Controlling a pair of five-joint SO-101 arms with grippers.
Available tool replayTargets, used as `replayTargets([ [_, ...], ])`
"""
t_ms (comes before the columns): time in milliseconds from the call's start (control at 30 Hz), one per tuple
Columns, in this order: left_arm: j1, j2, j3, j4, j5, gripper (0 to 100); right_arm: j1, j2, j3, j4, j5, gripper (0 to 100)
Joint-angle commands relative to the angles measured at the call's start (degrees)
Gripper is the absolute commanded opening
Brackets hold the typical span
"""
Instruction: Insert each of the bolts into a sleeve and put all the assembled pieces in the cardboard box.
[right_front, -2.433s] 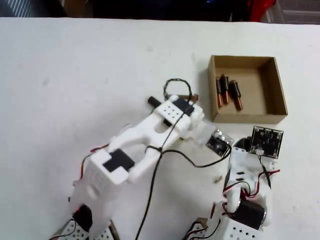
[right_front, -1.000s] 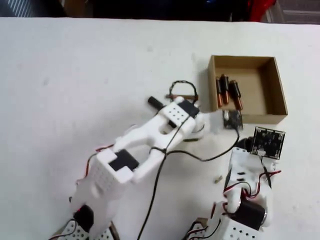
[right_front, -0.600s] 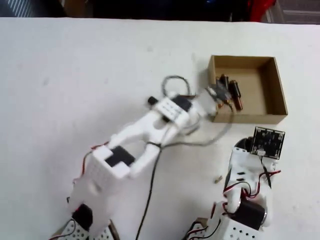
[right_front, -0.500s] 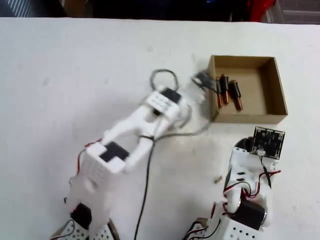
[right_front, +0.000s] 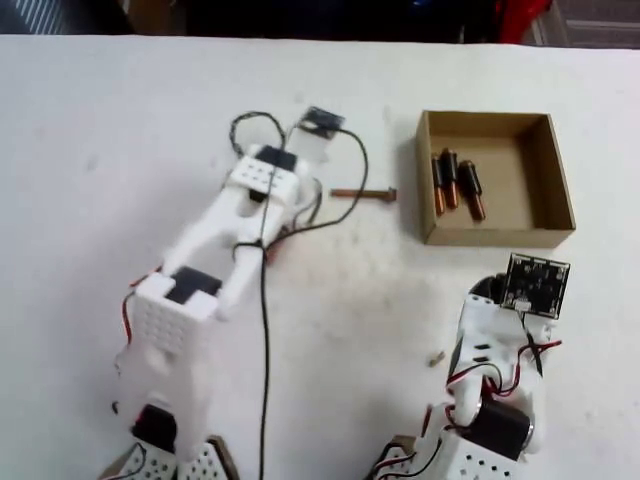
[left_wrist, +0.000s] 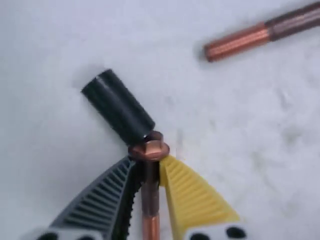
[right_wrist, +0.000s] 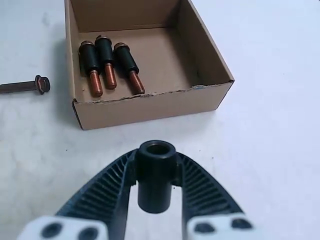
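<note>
With the left tool (left_wrist: 150, 162) clenched on a bolt (left_wrist: 149, 210), its head against a loose sleeve (left_wrist: 117, 106) on the tabletop (left_wrist: 250, 125), and the right tool (right_wrist: 156, 159) gripping another sleeve (right_wrist: 155, 187) near the box (right_wrist: 150, 107), align shank and bore squarely.

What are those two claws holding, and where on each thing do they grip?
The left gripper pinches a copper bolt by its shank, just under the head. The right gripper clamps a black sleeve by its sides.
</note>
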Motion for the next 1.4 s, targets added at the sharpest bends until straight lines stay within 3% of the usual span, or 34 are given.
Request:
replayTargets([
  [0, -2.07, -1.27, -2.64, 2.81, 1.41, 2, 0.31, -0.57, -0.44, -0.48, -0.35, 1.7],
  [467, -5.14, -1.27, -2.29, 12.66, 1.32, 2, 0.31, -0.57, -0.70, -0.57, -0.35, 1.7],
  [1033, -18.33, -1.27, -2.64, 12.04, 0.97, 2, -7.43, -0.57, -0.35, -0.13, -0.35, 1.7],
  [1267, -21.58, -0.84, -2.64, 11.87, 0.62, 2, -16.75, -0.57, -0.35, 1.01, 3.69, 1.7],
  [1367, -21.58, -0.84, -2.64, 11.78, -5.63, 2, -23.96, -0.57, -0.35, 1.01, 4.48, 1.7],
])
